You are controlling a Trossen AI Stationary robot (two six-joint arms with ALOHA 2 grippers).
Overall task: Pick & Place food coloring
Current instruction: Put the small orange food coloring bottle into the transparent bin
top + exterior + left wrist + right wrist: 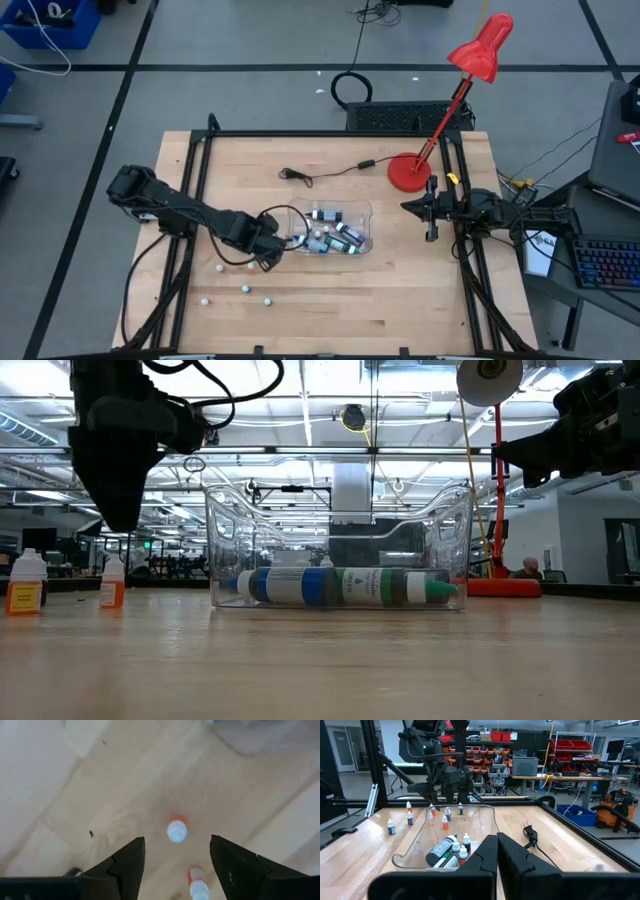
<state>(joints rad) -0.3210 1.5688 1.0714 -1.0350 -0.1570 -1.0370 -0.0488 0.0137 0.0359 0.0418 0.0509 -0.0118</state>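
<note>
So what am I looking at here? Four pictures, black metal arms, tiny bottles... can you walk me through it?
It is one moment seen by four cameras. The top picture looks straight down on a wooden table with two robot arms. The second looks level across the tabletop. The other two come from cameras on each arm's wrist.

The left gripper hangs open and empty above small orange food coloring bottles standing on the wood. The right gripper waits shut at the table's right side, holding nothing.

In the middle sits a clear plastic tub with several bottles already in it. More bottles stand loose on the table. Behind it stands a red desk lamp with its black cord.
</note>
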